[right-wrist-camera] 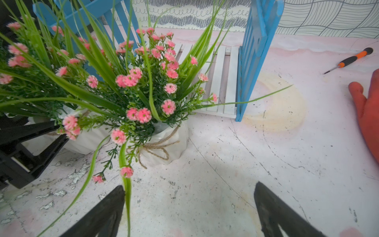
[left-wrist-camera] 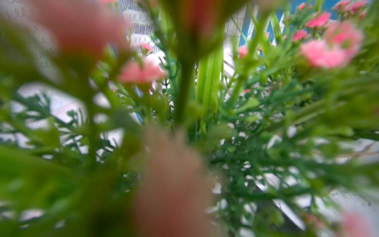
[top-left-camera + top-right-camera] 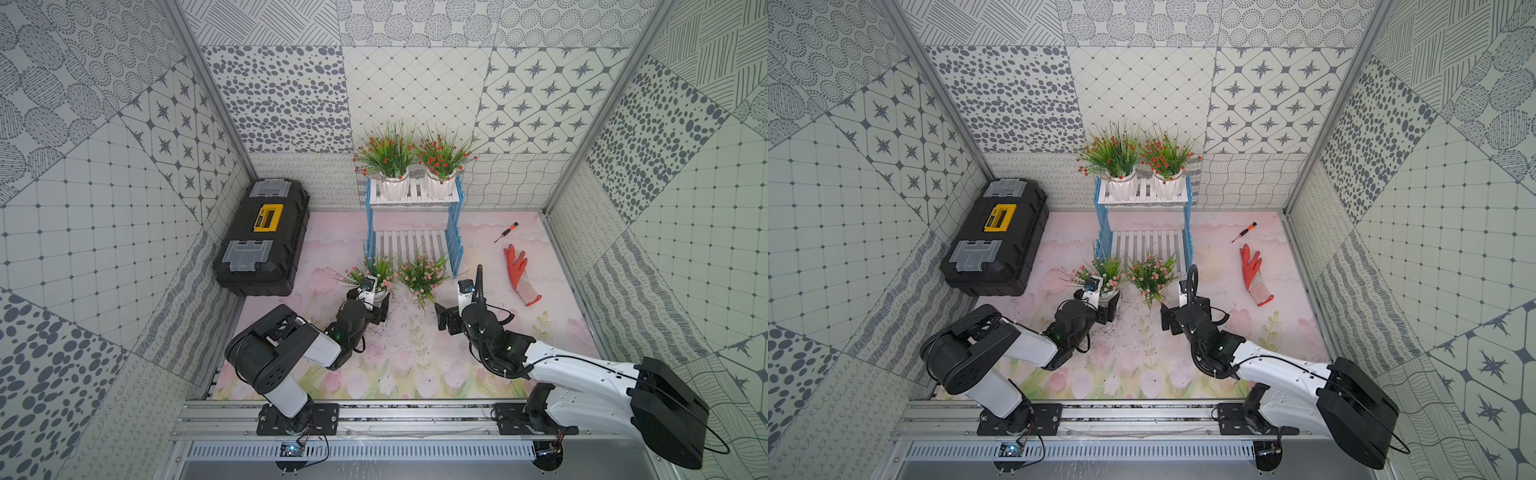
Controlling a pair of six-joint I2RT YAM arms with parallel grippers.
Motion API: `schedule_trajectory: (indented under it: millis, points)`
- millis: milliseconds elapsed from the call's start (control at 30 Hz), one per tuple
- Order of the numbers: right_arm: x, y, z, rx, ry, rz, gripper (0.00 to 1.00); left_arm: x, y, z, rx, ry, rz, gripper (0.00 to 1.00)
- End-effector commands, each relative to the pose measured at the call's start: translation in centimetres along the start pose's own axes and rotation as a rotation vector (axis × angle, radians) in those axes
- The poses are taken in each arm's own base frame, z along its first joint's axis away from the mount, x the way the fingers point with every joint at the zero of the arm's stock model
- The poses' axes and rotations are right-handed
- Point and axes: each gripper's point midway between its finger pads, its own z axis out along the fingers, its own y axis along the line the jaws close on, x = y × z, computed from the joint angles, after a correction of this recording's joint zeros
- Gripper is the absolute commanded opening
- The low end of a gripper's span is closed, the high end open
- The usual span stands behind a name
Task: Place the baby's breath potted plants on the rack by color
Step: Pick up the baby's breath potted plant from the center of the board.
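Baby's breath potted plants stand in two pairs. The left red plant [image 3: 387, 156] and the right red plant [image 3: 441, 157] sit side by side on the top shelf of the rack [image 3: 455, 243], against the back wall. The lower shelf is bare.

Both pink ones stand upright on the desk [image 3: 415, 357], just in front of the rack. The left pink plant [image 3: 371, 271] has the left hand [image 3: 376, 301] at its white pot. Both top views show dark fingers [image 3: 1112, 308] on either side of the pot, and the right wrist view shows them close to it. Whether they press on the pot I cannot tell. Blurred leaves and pink blooms fill the left wrist view.

The right pink plant [image 1: 143, 92] stands just ahead of the right hand [image 1: 189, 185] and a little toward the left arm. That hand gapes wide and grips nothing. One long leaf blade droops beside its left finger, and the twine-tied pot lies clear of both fingertips.

An orange glove [image 3: 519, 274] lies on the desk to the right.
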Motion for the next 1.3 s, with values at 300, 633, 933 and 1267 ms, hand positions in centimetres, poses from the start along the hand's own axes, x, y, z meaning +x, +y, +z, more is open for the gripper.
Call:
schedule_trajectory:
  millis: [300, 633, 933, 1267]
  points:
    - [-1.3, 0.3, 0.2, -0.001, -0.029, 0.024, 0.98, -1.7, -0.3, -0.8, 0.033, -0.053, -0.013, 0.67]
    - [-2.5, -0.3, -0.5, 0.02, -0.062, -0.013, 0.98, -4.5, -1.1, -2.2, 0.08, -0.034, -0.05, 0.62]
    - [-3.0, -0.6, -0.7, 0.029, -0.076, -0.029, 0.98, -5.7, -2.3, -1.6, 0.125, -0.034, -0.045, 0.63]
    - [-3.8, -1.1, -1.2, 0.039, -0.098, -0.028, 0.98, -8.0, -2.4, 1.2, 0.086, -0.062, 0.008, 0.63]
